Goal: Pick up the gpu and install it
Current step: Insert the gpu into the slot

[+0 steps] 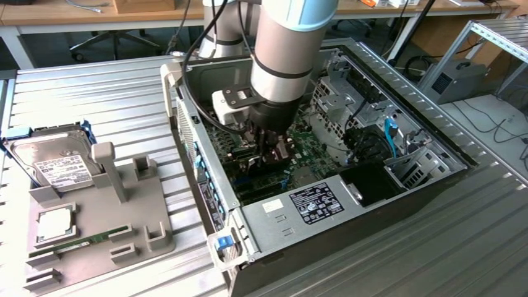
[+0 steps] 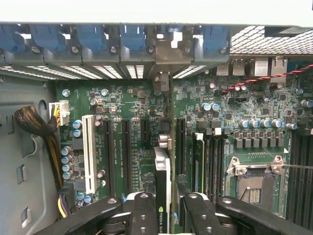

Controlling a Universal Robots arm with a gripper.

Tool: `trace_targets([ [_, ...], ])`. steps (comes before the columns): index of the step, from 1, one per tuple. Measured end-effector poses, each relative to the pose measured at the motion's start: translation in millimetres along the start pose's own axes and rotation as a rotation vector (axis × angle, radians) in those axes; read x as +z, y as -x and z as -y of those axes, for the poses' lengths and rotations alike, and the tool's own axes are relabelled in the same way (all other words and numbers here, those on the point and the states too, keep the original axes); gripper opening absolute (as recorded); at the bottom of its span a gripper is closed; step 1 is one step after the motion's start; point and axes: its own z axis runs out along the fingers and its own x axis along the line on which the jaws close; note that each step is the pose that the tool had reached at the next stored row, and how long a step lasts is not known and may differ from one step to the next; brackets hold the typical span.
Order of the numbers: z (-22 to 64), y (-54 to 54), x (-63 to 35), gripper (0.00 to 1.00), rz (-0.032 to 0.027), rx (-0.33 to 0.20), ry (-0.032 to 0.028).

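inside the open computer case [image 1: 417, 185], over the green motherboard [image 2: 132, 105], the gripper [image 2: 164, 208] pinches the gpu [image 2: 162, 183] edge-on between its two black fingers [image 2: 143, 213], one on each flat side of the card. the card stands upright, its thin edge facing the wrist camera, with a small green logo visible low on that edge. its far end reaches toward the row of rear bracket openings, where its silvery bracket [image 2: 164, 49] sits among five blue slot clips [image 2: 88, 36]. whether the card's lower edge is seated in a slot cannot be told.

on the board beside the card lie one white expansion slot [image 2: 89, 152] and about four black ones. further along are one bare cpu socket [image 2: 253, 183] and a group of memory slots [image 2: 211, 156]. one bundle of yellow and black wires [image 2: 53, 142] plugs into a white connector.

in the exterior view, the arm [image 1: 285, 59] descends into the case from above. on the exterior view's left a grey parts holder [image 1: 111, 210] rests on the slatted metal table [image 1: 99, 105]; it carries one hard drive [image 1: 56, 164], one cpu [image 1: 56, 224] and one green memory stick [image 1: 83, 242].
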Motion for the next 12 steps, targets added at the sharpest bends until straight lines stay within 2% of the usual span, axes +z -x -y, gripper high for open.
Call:
trace_targets([
  [12,-1.8,0.0,-0.1,0.27,-0.0003,0.000,-0.0005],
])
